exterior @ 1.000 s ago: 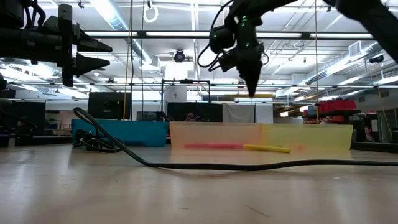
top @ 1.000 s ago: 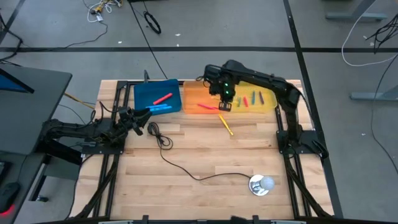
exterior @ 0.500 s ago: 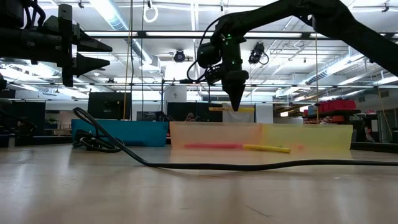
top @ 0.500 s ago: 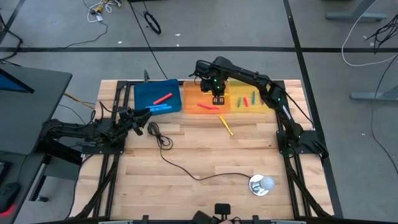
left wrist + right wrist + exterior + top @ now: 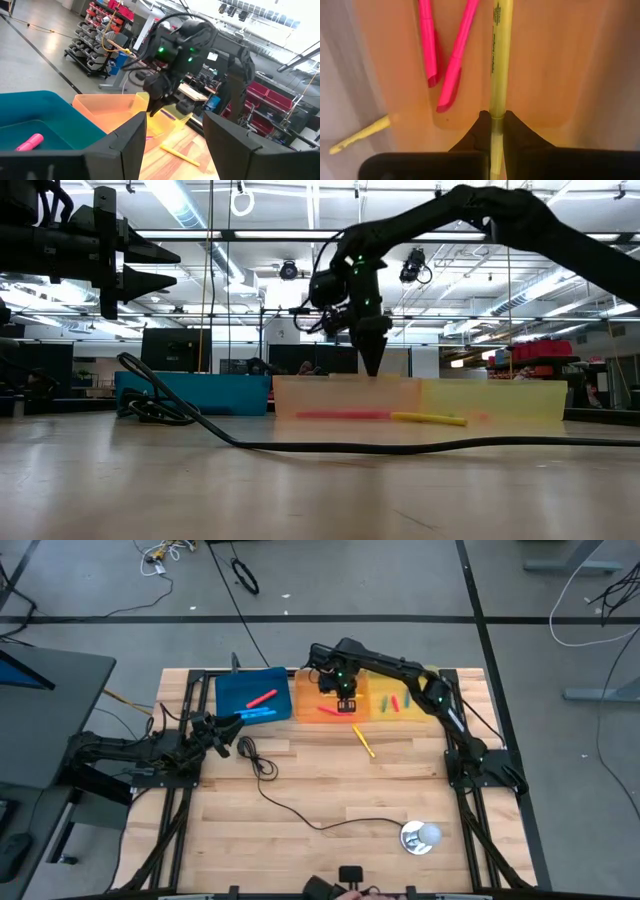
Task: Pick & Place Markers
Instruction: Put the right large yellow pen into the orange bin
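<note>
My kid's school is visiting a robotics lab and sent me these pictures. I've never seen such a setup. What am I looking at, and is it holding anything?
These are four camera views of one moment. Two dark robot arms stand at a wooden table. One picture looks straight down on the table, one looks level across it, and one comes from each arm's wrist.

On the table's far side sit a blue tray, an orange tray and a yellow tray. Markers lie in them: a pink one in the blue tray, two pink ones in the orange. A yellow marker, a black cable and a round silver object lie on the bare wood.

The right tool is shut on another yellow marker, above the orange tray. The left tool is open and empty, waiting beside the blue tray.
</note>
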